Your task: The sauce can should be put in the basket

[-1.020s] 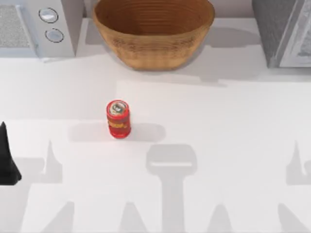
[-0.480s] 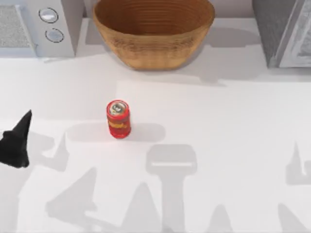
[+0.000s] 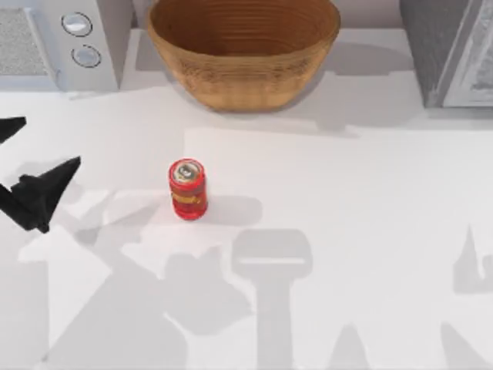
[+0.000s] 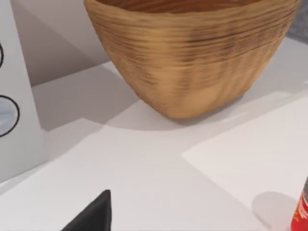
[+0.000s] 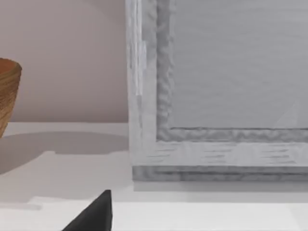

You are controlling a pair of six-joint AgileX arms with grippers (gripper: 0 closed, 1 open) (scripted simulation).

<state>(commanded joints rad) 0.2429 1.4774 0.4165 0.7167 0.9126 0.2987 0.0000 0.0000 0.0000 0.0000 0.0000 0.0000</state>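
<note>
standing upright outside the basket (image 3: 243, 58), sauce can (image 3: 187, 190) near left hand (image 3: 31, 166), fingers apart.

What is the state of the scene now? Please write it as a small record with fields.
can: sauce can upright on the table, untouched
basket: basket at the far edge, apart from the can
left gripper: left gripper open, at the table's left side, beside the can, not touching
task: can not yet in basket

Small red sauce can (image 3: 187, 190) upright on the table, well apart from the empty tan wicker basket (image 3: 243, 54).
</note>
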